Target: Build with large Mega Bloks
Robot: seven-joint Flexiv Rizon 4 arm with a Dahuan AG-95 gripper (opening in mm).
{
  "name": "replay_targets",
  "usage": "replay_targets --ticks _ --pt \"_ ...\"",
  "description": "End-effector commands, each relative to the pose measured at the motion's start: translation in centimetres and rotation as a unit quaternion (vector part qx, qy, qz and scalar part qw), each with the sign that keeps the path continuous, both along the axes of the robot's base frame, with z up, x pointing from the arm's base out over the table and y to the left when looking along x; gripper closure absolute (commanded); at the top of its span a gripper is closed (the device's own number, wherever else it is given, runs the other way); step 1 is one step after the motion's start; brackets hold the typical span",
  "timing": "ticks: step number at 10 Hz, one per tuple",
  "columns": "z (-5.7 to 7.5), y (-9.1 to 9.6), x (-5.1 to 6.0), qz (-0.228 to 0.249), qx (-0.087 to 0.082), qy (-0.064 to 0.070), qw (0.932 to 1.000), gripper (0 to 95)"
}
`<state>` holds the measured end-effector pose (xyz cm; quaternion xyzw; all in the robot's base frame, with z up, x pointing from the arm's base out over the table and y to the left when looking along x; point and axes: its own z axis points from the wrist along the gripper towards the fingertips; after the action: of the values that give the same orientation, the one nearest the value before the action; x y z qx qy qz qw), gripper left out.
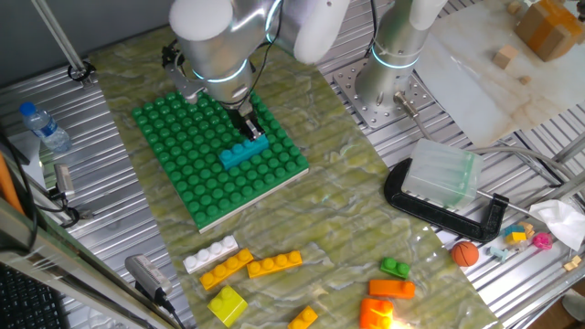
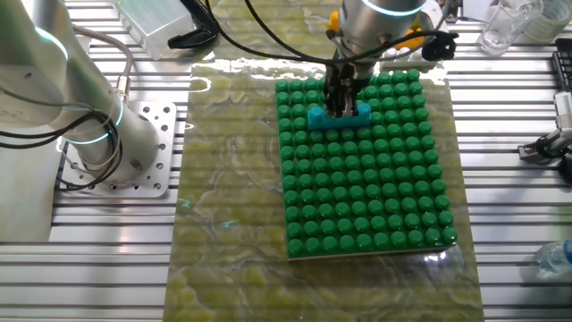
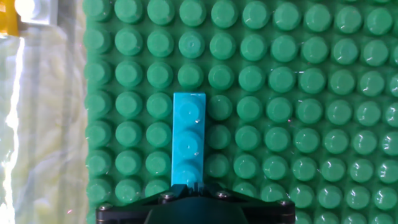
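A cyan Mega Blok bar [image 1: 244,151] sits on the studs of the green baseplate [image 1: 183,164], toward its right side. My gripper [image 1: 245,126] stands upright over the bar's far end and is shut above it. The other fixed view shows the fingers [image 2: 340,100] above the cyan bar [image 2: 340,117] near the far edge of the baseplate [image 2: 375,206]. In the hand view the cyan bar [image 3: 188,137] runs up from my gripper [image 3: 188,186] across the baseplate [image 3: 298,93]. Loose Mega Bloks lie on the near mat: white [image 1: 210,255], yellow-orange [image 1: 274,264], yellow [image 1: 228,304], green [image 1: 395,268] and orange [image 1: 391,289].
A second arm's base [image 1: 393,55] stands behind the mat. A black clamp [image 1: 448,219] holding a clear box [image 1: 441,174] lies to the right, with an orange ball [image 1: 465,253] close by. A water bottle [image 1: 44,126] lies at the left. Small wooden cubes [image 1: 503,57] are at the back right.
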<state>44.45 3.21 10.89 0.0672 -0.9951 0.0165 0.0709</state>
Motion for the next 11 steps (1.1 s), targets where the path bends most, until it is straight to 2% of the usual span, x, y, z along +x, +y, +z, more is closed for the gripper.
replay_targets --ticks 1,3,4,8,11 --pt "1.9 0.7 -0.3 -0.001 -0.003 0.011 0.9999 95.0" --pt "3.2 1.4 -0.4 -0.001 -0.005 0.019 0.9998 95.0" --pt "3.0 1.2 -0.5 0.003 -0.003 0.017 0.9998 95.0" --pt "1.5 0.7 0.3 0.008 -0.004 0.01 0.9999 95.0" --pt "1.0 0.7 0.9 0.009 -0.004 0.006 0.9999 95.0"
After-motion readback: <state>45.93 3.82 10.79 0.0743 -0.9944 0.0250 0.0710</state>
